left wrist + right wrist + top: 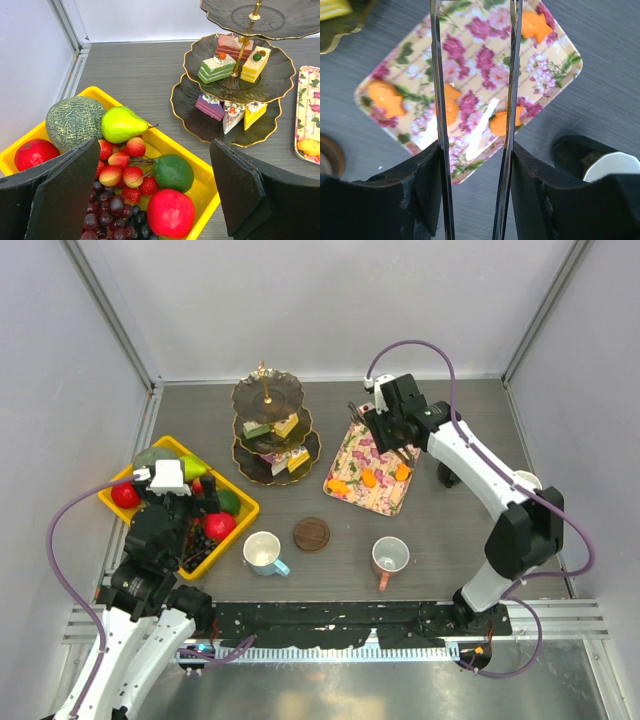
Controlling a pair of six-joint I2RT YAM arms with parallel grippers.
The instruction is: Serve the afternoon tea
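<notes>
The right pincer (474, 75) hangs over the tray (555, 55). Its two thin blades are parted, with floral tray and parts of two pastries showing between them, and it holds nothing. One pastry (451, 102) lies half under one blade and another (501, 122) half under the other, so neither sits squarely in the gap. That is the hazard, I judge: a squeeze from here could pinch the edges of both, or skid one across the glossy tray. A poor hold might then drop it short of the stand (270, 430), which is left of the tray. Two more pastries lie apart on the tray. A black mug (575, 150) with a white inside stands just off the tray's corner, near enough for a swinging arm to knock it. The left pincer (155, 197) gapes wide and bare over the crate (207, 192).
</notes>
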